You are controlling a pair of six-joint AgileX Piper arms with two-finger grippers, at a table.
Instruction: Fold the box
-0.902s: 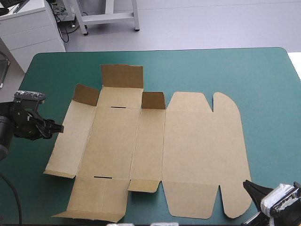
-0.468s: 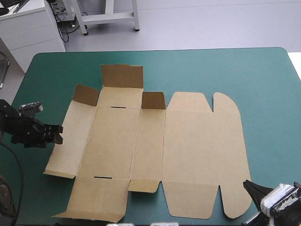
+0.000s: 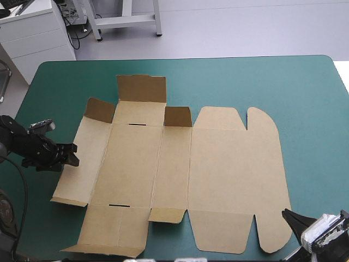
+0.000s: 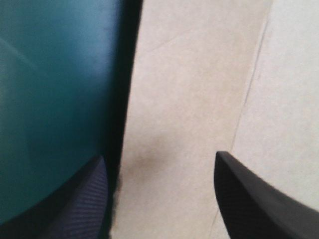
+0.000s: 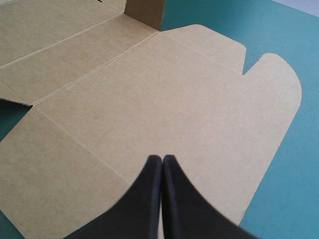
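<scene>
Position: the box (image 3: 180,174) lies opened out near the middle of the worktop (image 3: 305,98), as a cut sheet. Most of it is flat. Three small flaps (image 3: 178,116) along its far edge stand raised, and the near flaps lift slightly.

Step in hand, as judged: taking hold of the outer panel (image 3: 82,164) on the box's left side, so that it can be turned up as a wall.

Left tool (image 3: 71,155): at the outer edge of that panel, about midway along it. Its fingers (image 4: 234,189) stand wide apart and hold nothing. In the left wrist view one finger is over the teal-green cover just outside the box's edge; the other is over the board, short of the crease (image 4: 249,94). Contact with the board cannot be confirmed.

Right tool (image 3: 289,217): at the box's near right corner, fingers pressed together to a single point, holding nothing. It lies over the margin of the large panel; it is held well clear of it.

Recommendation: the outer finger should pass under the board's edge before the fingers come together, as the sheet lies close to the cover. The hold should be kept shallow and clear of the crease, and the panel turned about that crease rather than pulled, lest the whole box slide.
</scene>
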